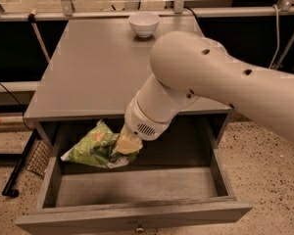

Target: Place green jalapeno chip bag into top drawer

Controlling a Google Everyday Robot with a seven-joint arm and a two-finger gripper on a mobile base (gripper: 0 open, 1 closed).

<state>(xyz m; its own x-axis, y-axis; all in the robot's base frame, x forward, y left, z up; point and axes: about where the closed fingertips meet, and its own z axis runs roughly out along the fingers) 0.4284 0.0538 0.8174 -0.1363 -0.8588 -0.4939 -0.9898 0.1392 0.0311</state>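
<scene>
The green jalapeno chip bag (94, 148) hangs tilted over the back left part of the open top drawer (137, 215), just under the table's front edge. My gripper (127, 144) is shut on the bag's right end, its pale fingers pinching the foil. The bag is held above the drawer floor, not resting on it. My big white arm (210, 77) reaches in from the right across the table. The drawer is pulled far out, with its small knob (138, 226) at the bottom edge of the view.
A white bowl (143, 23) stands at the back of the grey table top (88, 67). A black frame and a mesh basket (38, 158) stand on the floor left of the drawer. Speckled floor (264, 180) lies to the right.
</scene>
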